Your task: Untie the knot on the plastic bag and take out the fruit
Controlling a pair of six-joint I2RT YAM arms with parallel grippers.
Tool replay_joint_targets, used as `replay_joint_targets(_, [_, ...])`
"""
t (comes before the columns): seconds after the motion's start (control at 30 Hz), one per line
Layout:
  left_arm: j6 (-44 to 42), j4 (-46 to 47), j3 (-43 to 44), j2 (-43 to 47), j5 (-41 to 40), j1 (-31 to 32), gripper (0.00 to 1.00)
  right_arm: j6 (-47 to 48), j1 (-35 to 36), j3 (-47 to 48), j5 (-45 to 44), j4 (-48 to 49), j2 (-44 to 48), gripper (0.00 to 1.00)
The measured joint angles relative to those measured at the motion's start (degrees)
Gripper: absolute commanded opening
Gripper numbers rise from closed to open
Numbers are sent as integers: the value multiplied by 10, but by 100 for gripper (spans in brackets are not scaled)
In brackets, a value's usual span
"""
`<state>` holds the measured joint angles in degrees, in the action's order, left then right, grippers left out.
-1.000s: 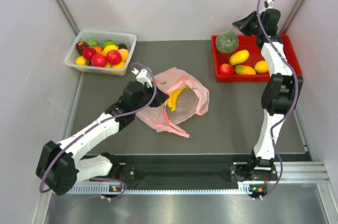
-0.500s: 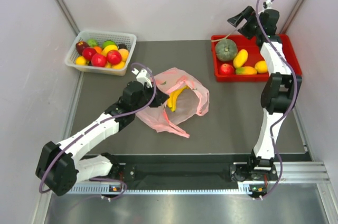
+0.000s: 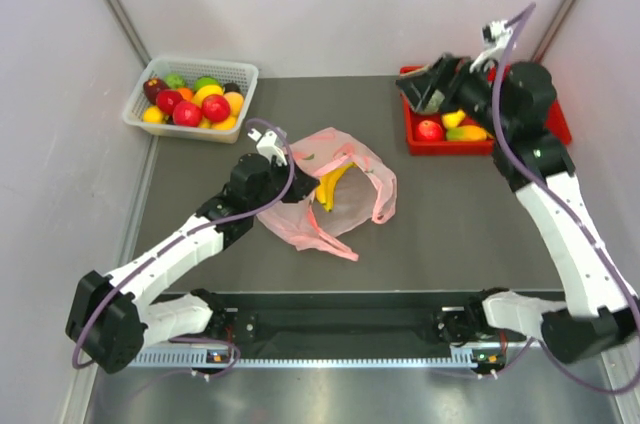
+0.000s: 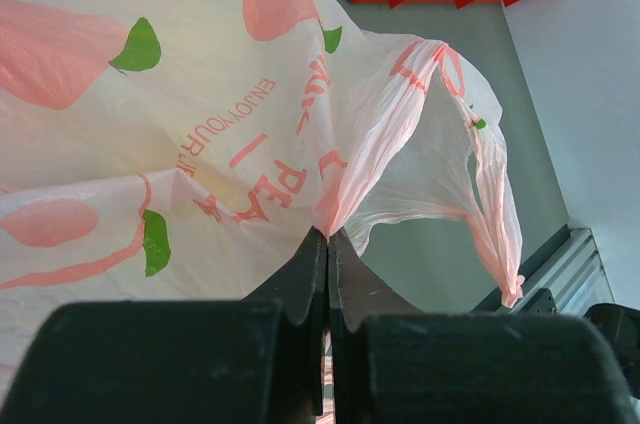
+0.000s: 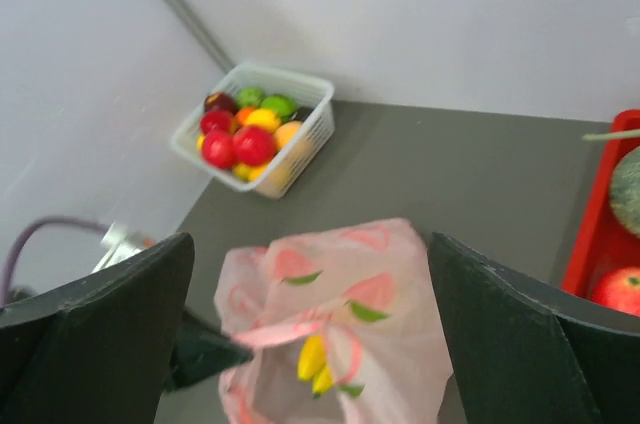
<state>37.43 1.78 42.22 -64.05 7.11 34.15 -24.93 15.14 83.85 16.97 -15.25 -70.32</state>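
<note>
The left pincer (image 4: 327, 237) is closed, its two black fingers pressed together on a fold of the thin translucent pink plastic bag (image 4: 200, 114). The bag is printed with red fruit shapes, green leaves and red lettering. In the left wrist view it fills most of the frame, and one pink strap handle (image 4: 487, 194) hangs as a loose loop at the right.

From above, the bag lies crumpled at the centre of the dark grey counter (image 3: 450, 214). A bunch of yellow bananas (image 3: 333, 184) shows inside it, just right of the left pincer.

The right pincer (image 5: 311, 240) is open and holds nothing. Its fingers sit wide apart at the lower left and lower right of its own view, with the bag and bananas between them further off. In the overhead view it hangs above the left end of the red plastic tray (image 3: 445, 147), at the upper right of the frame.

A round grey-green melon (image 5: 630, 189) lies in the tray at the right edge of the right wrist view, with a small red apple (image 5: 620, 289) just below it.

A white mesh basket (image 3: 213, 63) heaped with small red, orange and green round fruits stands at the upper left of the overhead frame, well apart from the bag.
</note>
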Motion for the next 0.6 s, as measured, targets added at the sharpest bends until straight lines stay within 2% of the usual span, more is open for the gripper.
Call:
replay_joint_targets(0.1, [-1, -1, 3, -5, 0, 0, 0, 16, 67, -50, -26, -19, 65, 95])
replay_joint_targets(0.23, [-2, -7, 10, -8, -7, 0, 0, 29, 160, -104, -71, -51, 93, 92])
replay_joint_targets(0.4, [-6, -23, 20, -8, -26, 0, 0, 28, 249, -169, -132, -80, 81, 89])
replay_joint_targets(0.6, [-13, -45, 28, -7, -48, 0, 0, 10, 335, -206, -203, -74, 12, 91])
